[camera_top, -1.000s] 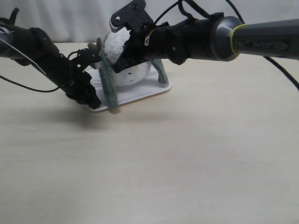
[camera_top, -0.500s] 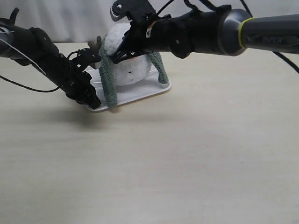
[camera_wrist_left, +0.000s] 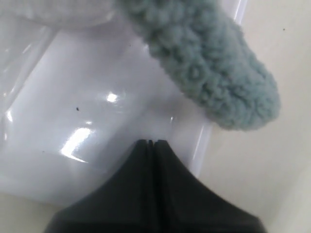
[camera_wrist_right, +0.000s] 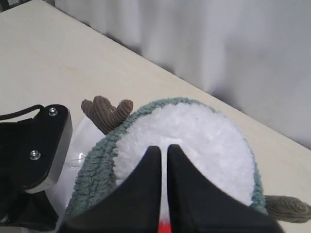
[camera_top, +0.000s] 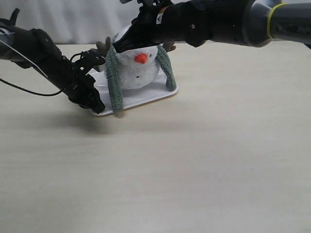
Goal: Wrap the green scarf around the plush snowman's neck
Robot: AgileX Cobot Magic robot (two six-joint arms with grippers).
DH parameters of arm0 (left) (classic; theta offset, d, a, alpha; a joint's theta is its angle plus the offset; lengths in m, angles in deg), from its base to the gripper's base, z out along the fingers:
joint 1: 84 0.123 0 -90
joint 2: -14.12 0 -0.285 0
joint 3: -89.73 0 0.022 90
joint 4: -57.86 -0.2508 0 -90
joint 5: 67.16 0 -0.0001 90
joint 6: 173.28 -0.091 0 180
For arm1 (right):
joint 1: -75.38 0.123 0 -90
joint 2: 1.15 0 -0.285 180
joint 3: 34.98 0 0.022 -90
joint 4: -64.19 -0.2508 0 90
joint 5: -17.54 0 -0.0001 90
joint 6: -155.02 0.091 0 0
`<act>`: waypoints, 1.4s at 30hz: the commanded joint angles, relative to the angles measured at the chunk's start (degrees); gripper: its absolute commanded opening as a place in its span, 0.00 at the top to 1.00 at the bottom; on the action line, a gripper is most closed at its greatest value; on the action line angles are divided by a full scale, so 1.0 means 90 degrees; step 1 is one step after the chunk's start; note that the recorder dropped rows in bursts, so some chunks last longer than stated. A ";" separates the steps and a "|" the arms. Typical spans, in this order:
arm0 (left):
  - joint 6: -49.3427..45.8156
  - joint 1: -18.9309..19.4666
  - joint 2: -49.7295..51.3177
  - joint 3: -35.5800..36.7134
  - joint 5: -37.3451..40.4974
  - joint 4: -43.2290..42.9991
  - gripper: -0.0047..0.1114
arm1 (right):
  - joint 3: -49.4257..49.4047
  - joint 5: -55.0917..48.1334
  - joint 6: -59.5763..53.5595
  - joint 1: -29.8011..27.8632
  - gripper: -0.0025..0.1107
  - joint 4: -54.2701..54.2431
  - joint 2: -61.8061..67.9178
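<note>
Over the tray (camera_wrist_left: pixel 73 97), left pincer (camera_wrist_left: pixel 151 143) closed, empty; right pincer (camera_wrist_right: pixel 164 146) slightly open, empty (plush snowman's (camera_top: pixel 133 73) whole body: exterior only)

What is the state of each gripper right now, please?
Left gripper: closed, holding nothing, tips over the white tray.
Right gripper: slightly open, holding nothing, above the plush snowman.

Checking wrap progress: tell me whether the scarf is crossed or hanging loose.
Hanging loose: the green scarf drapes behind the plush snowman, both ends dangling apart.
</note>
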 commanded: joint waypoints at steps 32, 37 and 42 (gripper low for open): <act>0.0041 0.0139 -0.0252 0.0081 -0.0189 0.0234 0.96 | 0.0276 -0.1172 -0.0340 -0.0171 0.61 -0.0312 0.0026; 0.0025 0.0149 -0.0338 0.0081 -0.0618 0.0672 0.96 | 0.0243 -0.2214 0.0020 -0.0324 0.56 -0.0312 -0.0138; -0.0396 0.0544 -0.0819 0.0416 -0.0884 0.1920 0.96 | -0.0476 -0.1806 0.0045 -0.1178 0.56 -0.0312 -0.0138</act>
